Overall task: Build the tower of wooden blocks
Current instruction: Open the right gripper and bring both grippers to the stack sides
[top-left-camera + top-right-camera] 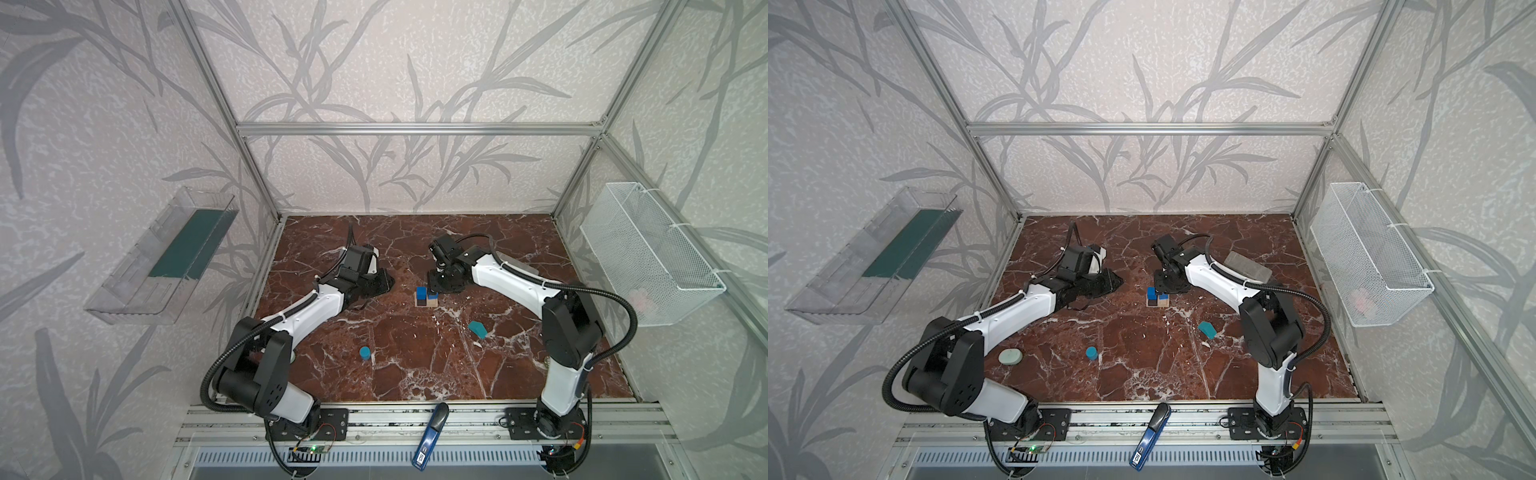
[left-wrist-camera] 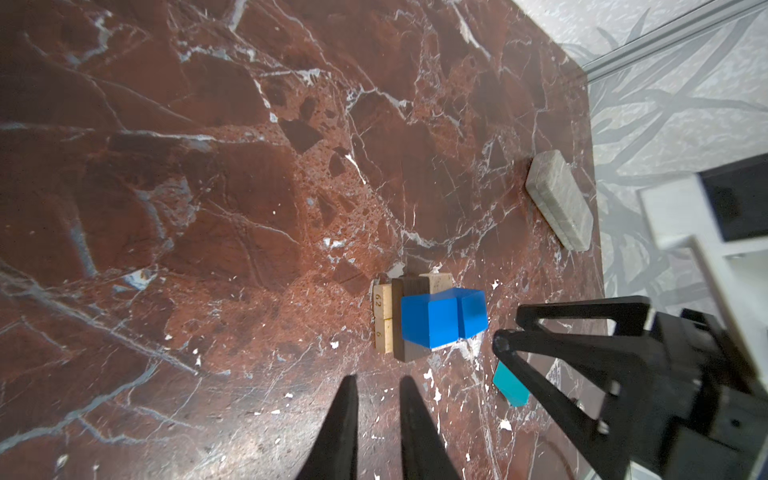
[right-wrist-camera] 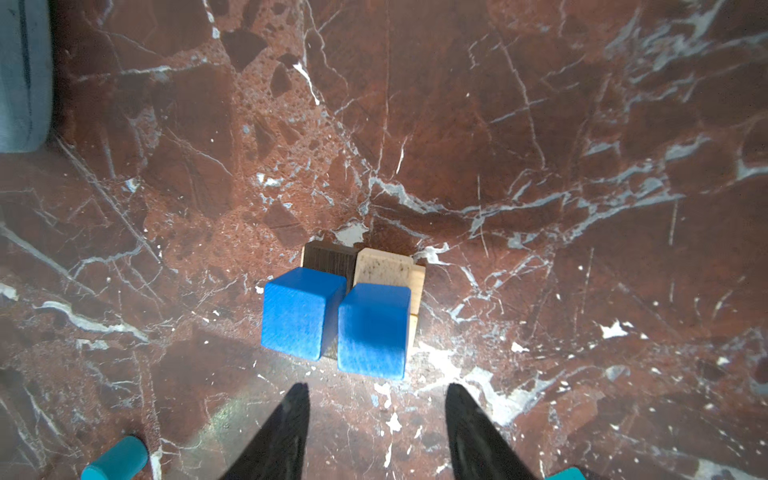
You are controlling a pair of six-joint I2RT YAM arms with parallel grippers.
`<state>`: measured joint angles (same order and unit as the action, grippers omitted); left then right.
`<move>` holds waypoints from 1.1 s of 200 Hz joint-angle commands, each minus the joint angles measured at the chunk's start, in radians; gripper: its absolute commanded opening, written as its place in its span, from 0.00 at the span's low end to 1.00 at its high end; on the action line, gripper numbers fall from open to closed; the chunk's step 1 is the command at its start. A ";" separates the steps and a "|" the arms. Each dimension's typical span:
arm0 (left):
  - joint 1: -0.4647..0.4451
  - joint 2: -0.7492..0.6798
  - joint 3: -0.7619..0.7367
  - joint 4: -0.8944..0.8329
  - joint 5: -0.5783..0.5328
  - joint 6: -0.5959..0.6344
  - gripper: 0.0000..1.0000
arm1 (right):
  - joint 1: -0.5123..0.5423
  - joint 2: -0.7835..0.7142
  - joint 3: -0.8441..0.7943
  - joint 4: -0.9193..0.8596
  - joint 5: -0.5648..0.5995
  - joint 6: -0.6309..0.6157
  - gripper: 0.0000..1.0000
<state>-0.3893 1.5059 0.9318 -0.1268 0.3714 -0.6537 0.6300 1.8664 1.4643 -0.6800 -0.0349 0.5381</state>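
Observation:
The tower [image 1: 426,297] [image 1: 1157,297] stands mid-table: two blue cubes [image 3: 301,313] [image 3: 372,330] side by side on a base of a dark brown bar [image 3: 326,257] and pale bars [image 3: 384,270]. My right gripper [image 3: 376,388] [image 1: 435,288] hangs just behind the cubes, open and empty, apart from them. To the left of the tower my left gripper [image 2: 378,382] [image 1: 390,284] has its fingers slightly apart, holding nothing. A blue cylinder [image 1: 365,353] [image 1: 1092,353] stands front left. The teal house-shaped piece [image 1: 478,329] [image 1: 1207,329] lies front right.
A grey stone-like brick [image 1: 1248,266] [image 2: 559,199] lies behind the right arm. A rounded pale green piece sits by the left arm's elbow. On the side walls hang a wire basket [image 1: 648,253] and a clear tray [image 1: 162,253]. A blue tool [image 1: 430,434] lies on the front rail.

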 commanded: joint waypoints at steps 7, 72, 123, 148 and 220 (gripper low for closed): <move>-0.019 0.038 0.069 -0.052 0.020 0.017 0.20 | -0.005 -0.090 -0.046 0.044 0.011 -0.010 0.57; -0.071 0.150 0.168 -0.138 -0.007 0.036 0.26 | -0.054 -0.154 -0.207 0.243 -0.081 0.029 0.62; -0.073 0.186 0.228 -0.191 -0.025 0.062 0.37 | -0.069 -0.201 -0.266 0.348 -0.087 0.059 0.63; -0.078 0.210 0.260 -0.218 -0.033 0.062 0.33 | -0.085 -0.228 -0.328 0.440 -0.125 0.073 0.63; -0.109 0.234 0.270 -0.208 -0.032 0.046 0.33 | -0.110 -0.252 -0.443 0.545 -0.178 0.094 0.63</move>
<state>-0.4858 1.7149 1.1702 -0.3141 0.3424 -0.6125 0.5266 1.6485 1.0573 -0.2020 -0.1802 0.6174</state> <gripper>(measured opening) 0.330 0.629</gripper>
